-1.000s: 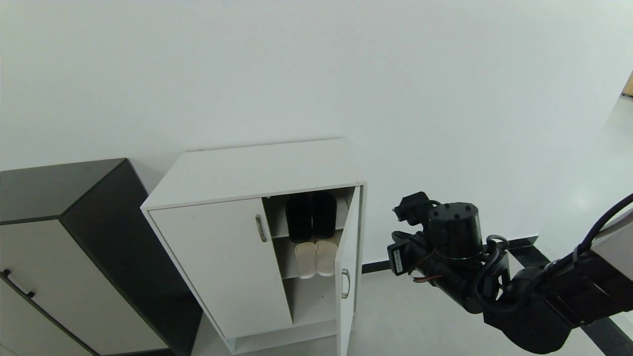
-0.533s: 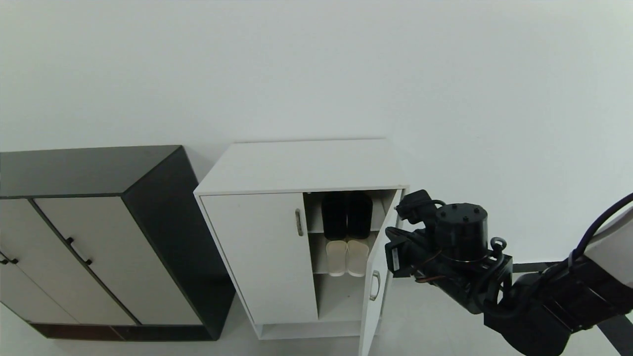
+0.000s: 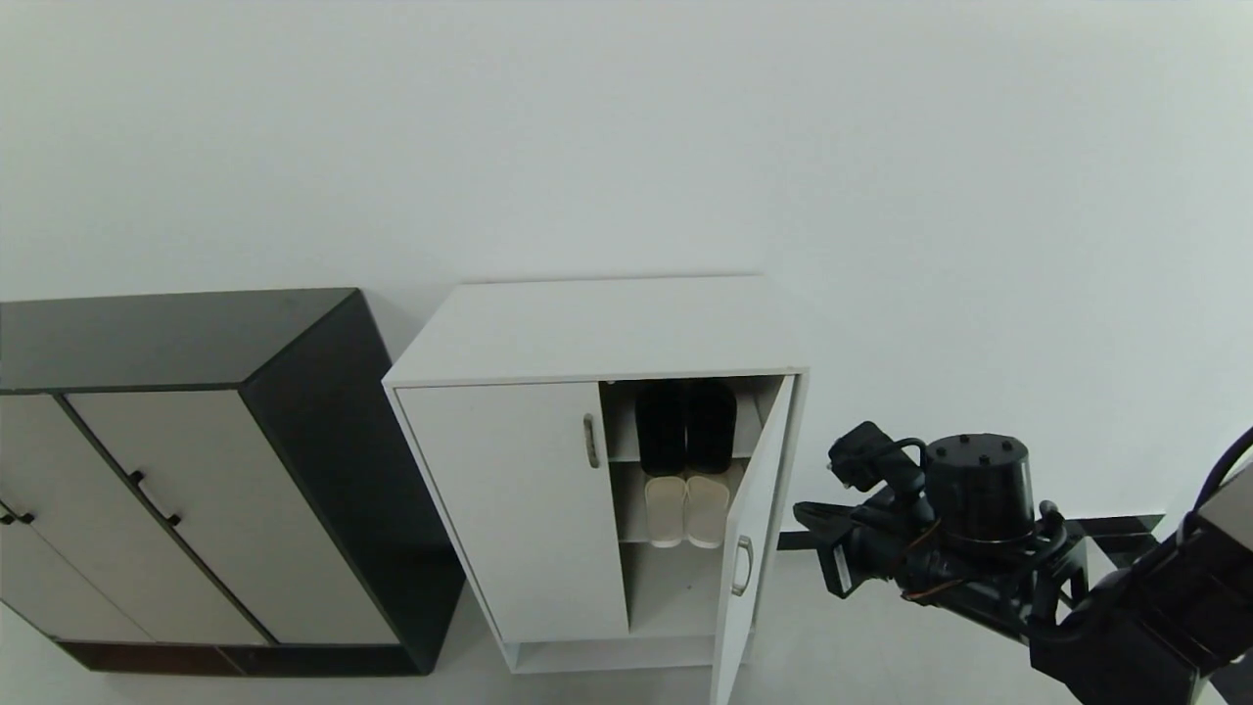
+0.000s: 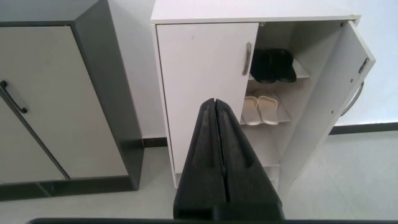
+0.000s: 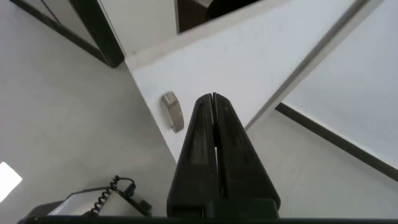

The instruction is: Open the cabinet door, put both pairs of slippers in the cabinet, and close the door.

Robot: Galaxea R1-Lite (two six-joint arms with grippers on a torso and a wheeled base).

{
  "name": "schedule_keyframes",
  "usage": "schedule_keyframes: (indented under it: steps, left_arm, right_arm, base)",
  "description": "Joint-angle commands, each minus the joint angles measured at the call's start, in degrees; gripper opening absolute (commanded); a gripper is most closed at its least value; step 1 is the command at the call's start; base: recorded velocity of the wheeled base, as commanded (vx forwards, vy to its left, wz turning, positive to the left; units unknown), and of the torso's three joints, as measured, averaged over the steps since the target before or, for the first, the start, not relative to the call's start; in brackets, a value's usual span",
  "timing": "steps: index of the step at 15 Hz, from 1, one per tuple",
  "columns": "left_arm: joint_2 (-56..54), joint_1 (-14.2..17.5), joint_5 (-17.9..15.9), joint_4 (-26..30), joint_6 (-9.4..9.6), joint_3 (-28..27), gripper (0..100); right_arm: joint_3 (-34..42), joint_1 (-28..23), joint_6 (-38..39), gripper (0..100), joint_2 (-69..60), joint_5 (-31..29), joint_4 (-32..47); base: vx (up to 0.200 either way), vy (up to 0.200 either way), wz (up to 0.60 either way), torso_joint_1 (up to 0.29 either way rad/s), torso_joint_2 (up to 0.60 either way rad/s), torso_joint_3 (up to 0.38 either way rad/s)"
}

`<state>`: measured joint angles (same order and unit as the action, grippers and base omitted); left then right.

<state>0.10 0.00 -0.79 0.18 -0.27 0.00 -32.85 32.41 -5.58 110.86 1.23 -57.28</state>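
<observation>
Against the wall in the head view stands the white cabinet (image 3: 597, 328), its left door (image 3: 519, 509) shut and its right door (image 3: 759, 509) swung out toward the camera, a metal handle (image 3: 744, 565) on the door's outer face. On the cabinet's upper shelf the black slippers (image 3: 685, 426) lie side by side; on the middle shelf directly below lie the pale slippers (image 3: 687, 509), also side by side. The bottom compartment holds nothing that can be made out. A dark cabinet (image 3: 323, 441) with light doors stands just beside the white one, on its left. The right gripper (image 3: 808, 511) hangs to the right of the open door, near its outer face but apart from it.

From the left wrist view, the left gripper (image 4: 215, 102) has its jaws pressed together with nothing between them, held out in front of the white cabinet's shut left door and well apart from it. Both pairs of slippers show on their shelves past the open door.

From the right wrist view, the right gripper's jaws are together and hold nothing; the tip points at the open door's outer face, just beside the handle, though contact cannot be told. A coiled cable (image 5: 115, 186) shows against the floor (image 5: 56, 112)
</observation>
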Motion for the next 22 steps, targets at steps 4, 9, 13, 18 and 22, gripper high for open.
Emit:
schedule_keyframes:
  steps: [4, 9, 13, 18, 22]
  left_arm:
    - [-0.01, 0.00, 0.00, -0.01, -0.08, 0.00, 0]
    - [-0.01, 0.00, 0.00, -0.01, 0.00, 0.00, 0]
    - [-0.01, 0.00, -0.09, -0.01, 0.00, 0.00, 0]
    - [-0.01, 0.00, -0.09, -0.01, 0.00, 0.00, 0]
    - [-0.01, 0.00, -0.09, -0.01, 0.00, 0.00, 0]
  right_arm:
    - [-0.19, 0.19, 0.05, 0, 3.31, 0.97, -1.16]
    - [-2.57, 0.72, 0.31, 0, 5.24, 0.88, -1.60]
    - [-4.94, 0.81, 0.31, 0, 7.53, 0.79, -1.60]
    - [-12.06, 0.63, 0.22, 0, 11.22, 0.61, -1.52]
    - [-16.89, 0.28, 0.40, 0, 15.09, 0.09, -1.52]
  base:
    - [0.100, 0.000, 0.00, -0.005, 0.00, 0.004]
    - [0.000, 0.000, 0.00, 0.000, 0.00, 0.000]
    - [0.000, 0.000, 0.00, 0.000, 0.00, 0.000]
    - [0.000, 0.000, 0.00, 0.000, 0.00, 0.000]
    - [0.000, 0.000, 0.00, 0.000, 0.00, 0.000]
